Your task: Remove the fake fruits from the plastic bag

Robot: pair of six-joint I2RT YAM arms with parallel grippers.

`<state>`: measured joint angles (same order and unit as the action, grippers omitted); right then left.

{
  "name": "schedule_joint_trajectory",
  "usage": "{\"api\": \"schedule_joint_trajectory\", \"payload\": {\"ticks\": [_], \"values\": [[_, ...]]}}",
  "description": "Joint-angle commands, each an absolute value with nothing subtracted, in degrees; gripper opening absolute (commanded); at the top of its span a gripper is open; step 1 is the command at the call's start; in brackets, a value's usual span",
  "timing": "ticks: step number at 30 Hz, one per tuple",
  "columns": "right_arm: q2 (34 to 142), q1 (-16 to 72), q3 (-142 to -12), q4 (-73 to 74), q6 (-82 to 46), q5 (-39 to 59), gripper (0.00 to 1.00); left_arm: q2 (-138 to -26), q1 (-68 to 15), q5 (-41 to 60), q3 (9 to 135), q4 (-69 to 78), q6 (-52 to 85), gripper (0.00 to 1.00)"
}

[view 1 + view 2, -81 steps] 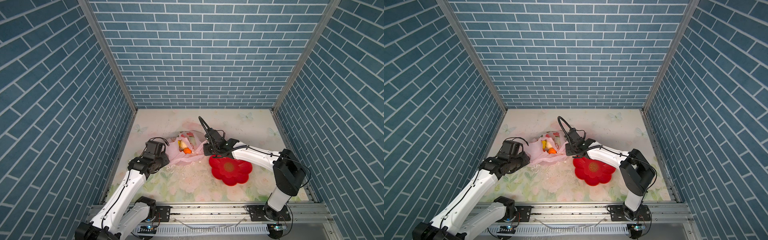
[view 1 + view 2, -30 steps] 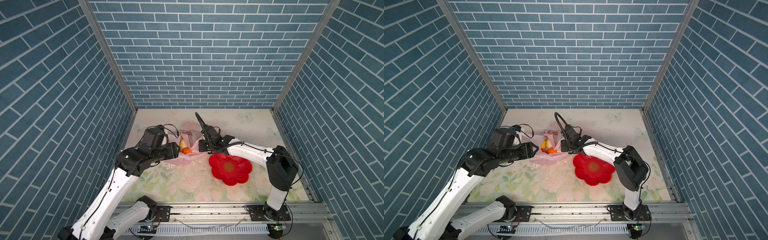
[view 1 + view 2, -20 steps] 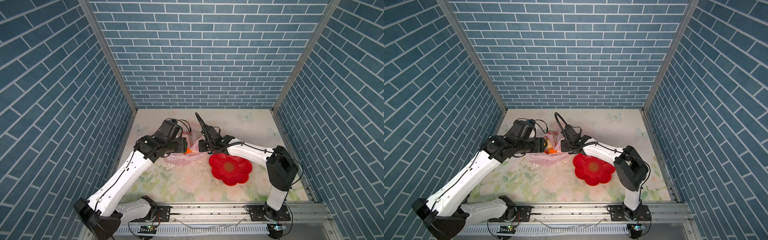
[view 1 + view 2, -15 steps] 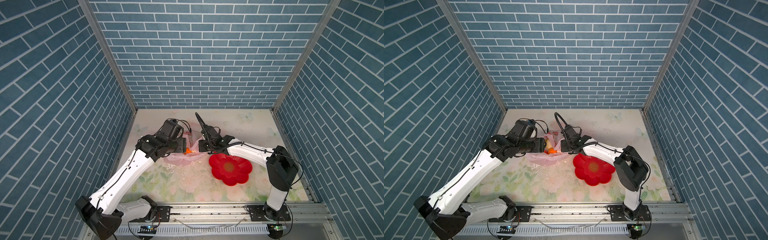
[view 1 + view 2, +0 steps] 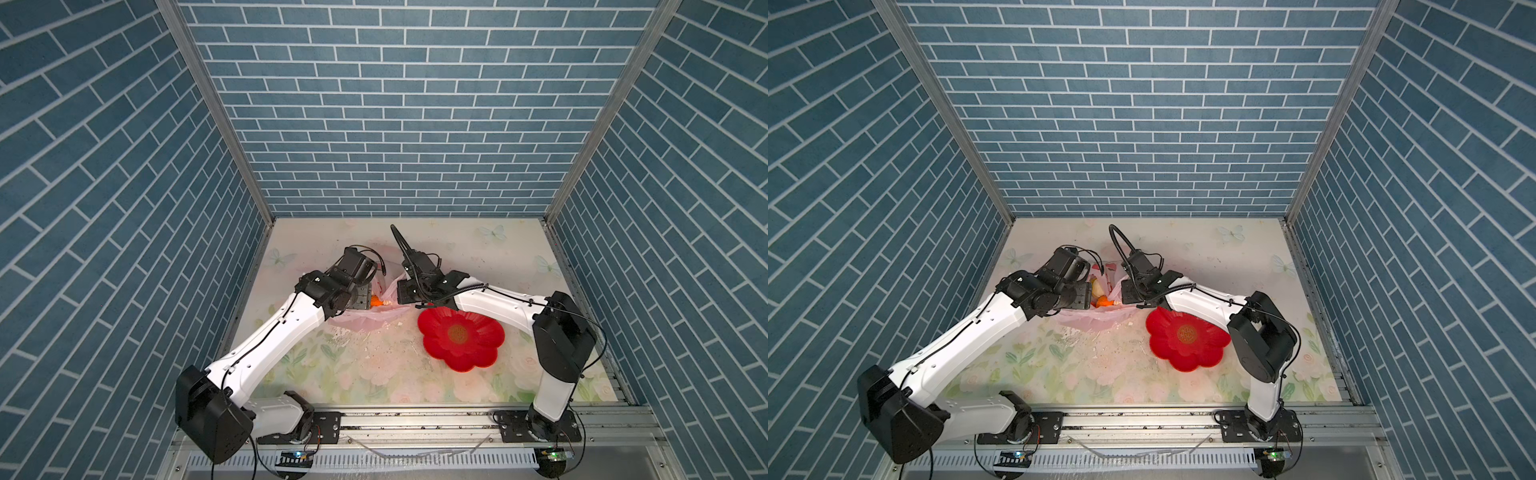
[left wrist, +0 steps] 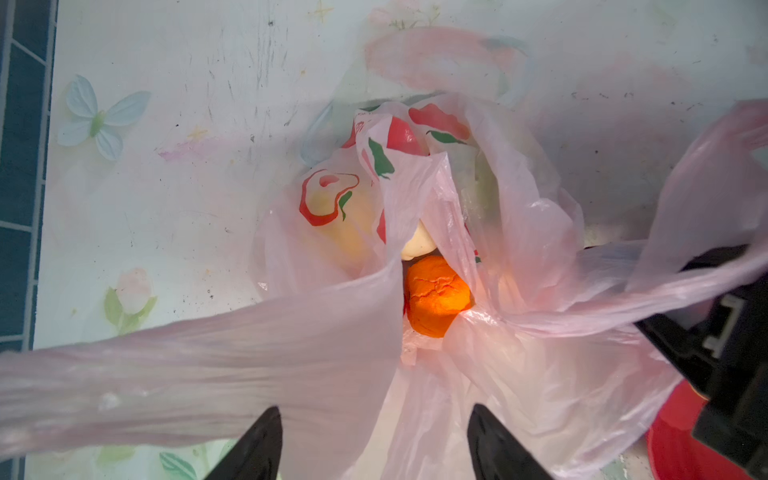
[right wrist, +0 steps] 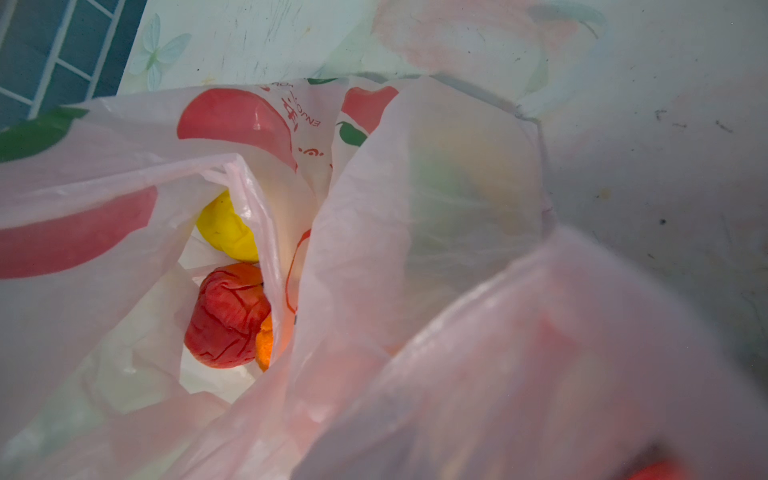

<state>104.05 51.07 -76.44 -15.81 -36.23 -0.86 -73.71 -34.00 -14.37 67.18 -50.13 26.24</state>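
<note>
Nothing is out yet: the orange (image 6: 436,297), red fruit (image 7: 228,316), yellow one (image 7: 226,232) and cream one (image 6: 417,245) all sit inside the plastic bag (image 5: 365,318). The right gripper (image 5: 404,292) is pinched closed on the bag's edge. The left gripper (image 6: 374,409) hovers spread and empty above the opening. The red dish (image 5: 459,357) holds no fruit.

Thin crinkly plastic bag (image 6: 540,374) (translucent), glossy dish (image 5: 478,353)

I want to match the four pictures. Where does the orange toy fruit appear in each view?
Top view: orange fruit shows in the bag's open mouth, left of centre.
Top view: same spot in the bag's mouth.
Left wrist: mid-picture, next to a cream fruit.
Right wrist: only a sliver beside the wrinkled red fruit.
Shared landmark: the pink plastic bag around it.
</note>
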Motion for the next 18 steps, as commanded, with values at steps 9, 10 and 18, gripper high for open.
{"api": "schedule_joint_trajectory", "payload": {"ticks": [9,10,18], "values": [[103.01,51.26,-76.46,-15.14,-37.86,-1.67,0.02,-72.91,-33.1,-17.23,62.24,-48.02,27.09,0.71],[103.01,51.2,-76.46,-15.13,-37.83,-1.67,0.03,-73.09,-32.95,-17.23,61.7,-47.13,27.15,0.7],[102.61,51.23,-75.9,-14.29,-37.68,-1.5,0.03,-75.28,-30.95,-16.46,60.12,-42.19,26.37,0.47]]}}
